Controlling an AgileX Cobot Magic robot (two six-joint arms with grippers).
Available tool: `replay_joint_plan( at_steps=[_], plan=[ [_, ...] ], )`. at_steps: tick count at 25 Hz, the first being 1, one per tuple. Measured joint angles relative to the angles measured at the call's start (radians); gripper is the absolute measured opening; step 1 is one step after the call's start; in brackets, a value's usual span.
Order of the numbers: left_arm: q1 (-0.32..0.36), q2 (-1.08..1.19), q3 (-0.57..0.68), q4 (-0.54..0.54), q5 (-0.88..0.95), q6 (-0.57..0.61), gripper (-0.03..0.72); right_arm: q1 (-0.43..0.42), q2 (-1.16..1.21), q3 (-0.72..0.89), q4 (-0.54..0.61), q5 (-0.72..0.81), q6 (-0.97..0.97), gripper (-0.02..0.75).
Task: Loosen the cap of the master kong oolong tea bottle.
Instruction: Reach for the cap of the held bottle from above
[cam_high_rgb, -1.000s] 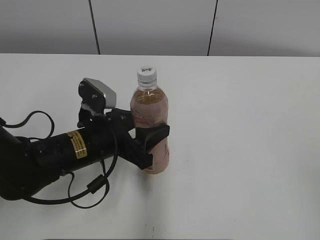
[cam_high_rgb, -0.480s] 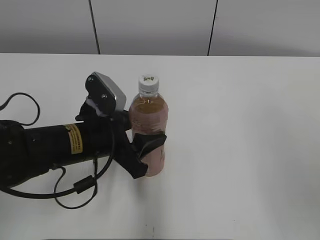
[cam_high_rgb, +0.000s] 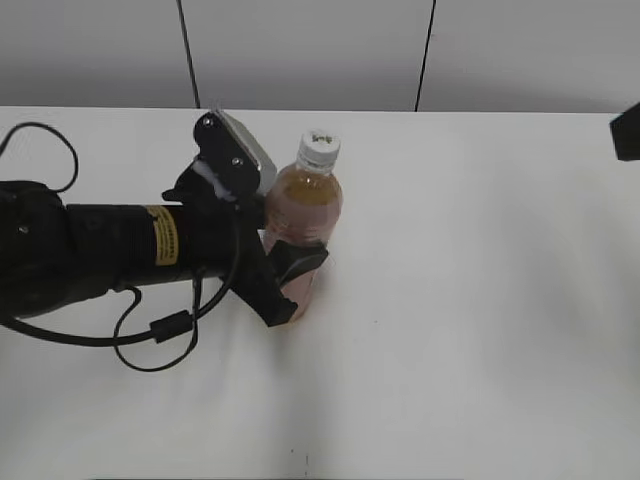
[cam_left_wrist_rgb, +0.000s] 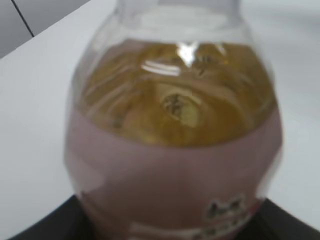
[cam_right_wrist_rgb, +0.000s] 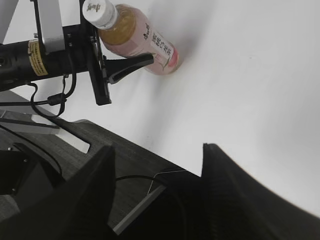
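Note:
The oolong tea bottle (cam_high_rgb: 304, 210), clear with amber tea and a pale pink label, leans with its top to the right, left of the table's middle. Its white cap (cam_high_rgb: 320, 148) is on. My left gripper (cam_high_rgb: 292, 284) is shut on the bottle's lower body from the left. In the left wrist view the bottle (cam_left_wrist_rgb: 175, 150) fills the frame and the cap is out of view. The right wrist view shows the bottle (cam_right_wrist_rgb: 140, 42), the cap (cam_right_wrist_rgb: 97, 11) and the left gripper (cam_right_wrist_rgb: 112, 67) from afar. My right gripper (cam_right_wrist_rgb: 160, 172) is open and empty, far from the bottle. A dark part of it (cam_high_rgb: 627, 130) shows at the exterior view's right edge.
The white table (cam_high_rgb: 480, 300) runs to a grey panelled wall (cam_high_rgb: 300, 50) at the back. Black cables (cam_high_rgb: 150, 335) loop under the left arm. In the right wrist view a dark base and cables (cam_right_wrist_rgb: 55, 145) lie beyond the table's edge.
The left gripper has turned with the bottle, and the bottle now leans to the right. The right gripper has come into the exterior view at the right edge.

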Motion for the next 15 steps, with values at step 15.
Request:
replay_joint_plan(
  at_steps=[15],
  plan=[
    [0.0,-0.019,-0.053,0.078,0.148,0.001,0.395,0.448,0.471,-0.358,-0.162,-0.072,0.648,0.414]
  ],
)
